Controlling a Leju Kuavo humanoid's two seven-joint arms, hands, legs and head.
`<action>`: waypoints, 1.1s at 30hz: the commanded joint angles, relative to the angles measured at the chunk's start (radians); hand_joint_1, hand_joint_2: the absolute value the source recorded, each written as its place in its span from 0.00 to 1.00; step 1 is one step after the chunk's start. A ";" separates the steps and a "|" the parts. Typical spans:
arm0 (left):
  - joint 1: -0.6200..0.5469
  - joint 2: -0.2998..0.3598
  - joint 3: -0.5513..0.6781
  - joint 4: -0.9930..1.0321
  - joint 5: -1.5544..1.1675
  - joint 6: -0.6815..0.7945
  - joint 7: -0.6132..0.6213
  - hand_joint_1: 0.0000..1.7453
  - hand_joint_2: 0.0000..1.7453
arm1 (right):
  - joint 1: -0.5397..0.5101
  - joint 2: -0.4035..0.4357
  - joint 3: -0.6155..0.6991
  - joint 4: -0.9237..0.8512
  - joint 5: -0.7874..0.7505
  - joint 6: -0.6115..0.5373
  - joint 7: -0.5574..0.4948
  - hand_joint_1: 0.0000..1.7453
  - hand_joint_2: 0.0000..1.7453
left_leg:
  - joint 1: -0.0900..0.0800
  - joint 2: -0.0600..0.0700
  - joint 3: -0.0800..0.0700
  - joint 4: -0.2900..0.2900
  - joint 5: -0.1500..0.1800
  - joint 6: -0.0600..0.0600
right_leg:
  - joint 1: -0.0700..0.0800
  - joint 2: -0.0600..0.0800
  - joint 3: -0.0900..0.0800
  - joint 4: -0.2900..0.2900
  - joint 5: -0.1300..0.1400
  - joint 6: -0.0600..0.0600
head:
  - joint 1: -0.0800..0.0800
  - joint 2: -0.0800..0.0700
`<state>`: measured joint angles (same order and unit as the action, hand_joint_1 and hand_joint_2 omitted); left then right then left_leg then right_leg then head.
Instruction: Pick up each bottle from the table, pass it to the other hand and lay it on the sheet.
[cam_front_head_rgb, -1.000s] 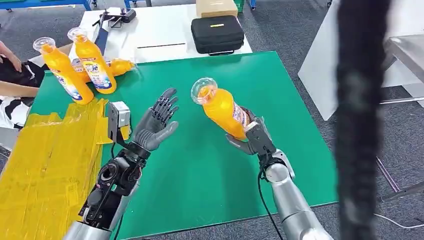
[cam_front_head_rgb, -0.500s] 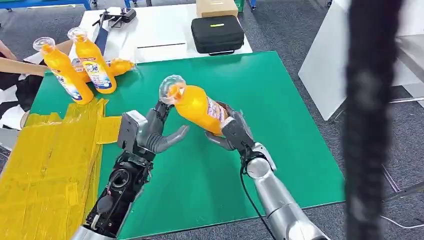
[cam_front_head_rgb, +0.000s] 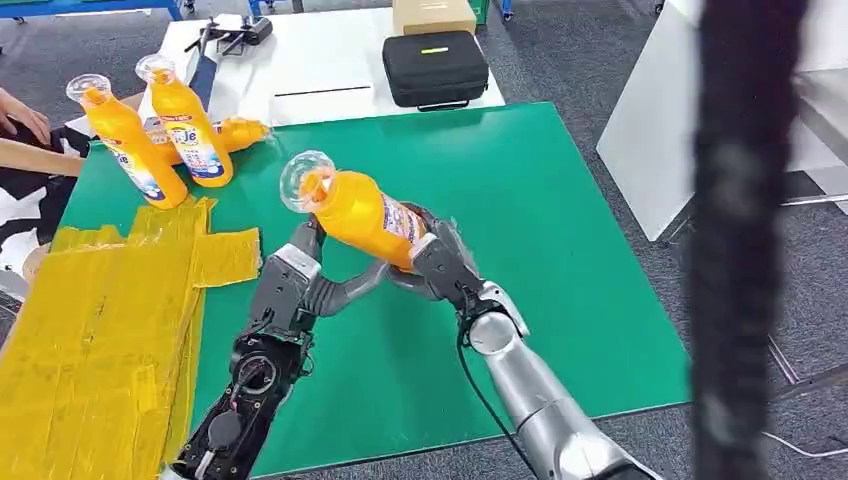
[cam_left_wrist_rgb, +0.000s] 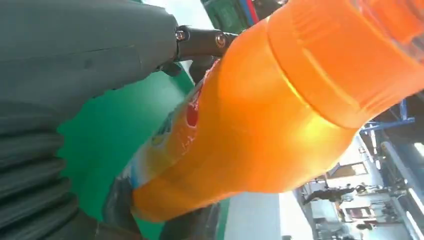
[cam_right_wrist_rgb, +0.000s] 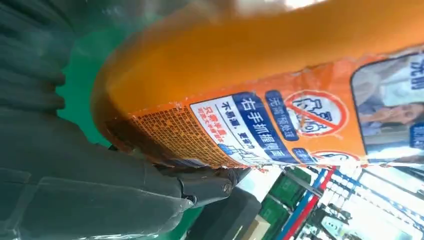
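Broadly, across the green table (cam_front_head_rgb: 560, 200): plenty of hard surface below for a dropped load to bounce and roll off an edge. Over on the robot's left, the yellow sheet (cam_front_head_rgb: 90, 340), wrinkled and patched, close to the handover point, so any slip could mean landing on green or on yellow. At the sheet's far corner, two standing bottles (cam_front_head_rgb: 190, 125), near enough to be toppled by a wide swing on the way over.

Mid-table, held bottle (cam_front_head_rgb: 365, 215) in the air, tilted, base clasped firmly by the right hand (cam_front_head_rgb: 440, 265). Left hand (cam_front_head_rgb: 300, 285) cupped under the shoulder end, thumb stretched beneath; full closure impossible to confirm. Main hazard, as a judgement: letting go on the right before a firm clasp on the left. Smooth, rounded plastic, likely to slide or pivot neck-down. Smallest worry: clear cap (cam_front_head_rgb: 308, 180) jutting past the fingers, offering nothing to catch.
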<state>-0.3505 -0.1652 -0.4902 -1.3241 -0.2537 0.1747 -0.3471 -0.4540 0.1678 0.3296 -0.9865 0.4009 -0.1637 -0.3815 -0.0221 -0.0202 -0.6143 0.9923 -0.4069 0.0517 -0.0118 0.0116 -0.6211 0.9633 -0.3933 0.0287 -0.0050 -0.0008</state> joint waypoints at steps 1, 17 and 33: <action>-0.018 0.009 -0.009 0.019 0.008 -0.013 0.004 0.00 1.00 | -0.060 0.000 0.043 0.102 -0.002 0.001 -0.002 1.00 1.00 | 0.001 0.002 0.002 0.000 -0.001 -0.002 | 0.001 0.000 0.002 -0.001 -0.001 -0.001 | 0.000 0.000; -0.032 0.002 0.056 0.071 0.130 -0.086 0.030 0.00 1.00 | -0.074 0.022 0.142 0.175 0.062 -0.001 0.001 1.00 1.00 | 0.002 0.002 0.005 0.001 -0.002 -0.004 | 0.002 0.000 0.005 0.000 -0.002 -0.001 | 0.000 0.000; -0.089 -0.019 0.192 0.228 0.099 0.087 -0.009 0.62 1.00 | -0.037 -0.007 0.232 0.101 0.091 -0.016 0.013 1.00 1.00 | 0.002 0.001 0.005 0.001 -0.002 -0.004 | 0.002 -0.001 0.005 0.000 -0.002 -0.001 | 0.000 0.000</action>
<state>-0.3665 -0.1679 -0.3773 -1.2494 -0.1996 0.2559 -0.3318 -0.4719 0.1858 0.4711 -0.8984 0.4948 -0.1797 -0.3628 -0.0221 -0.0201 -0.6145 0.9923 -0.4067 0.0518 -0.0119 0.0117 -0.6217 0.9633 -0.3933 0.0287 -0.0046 -0.0008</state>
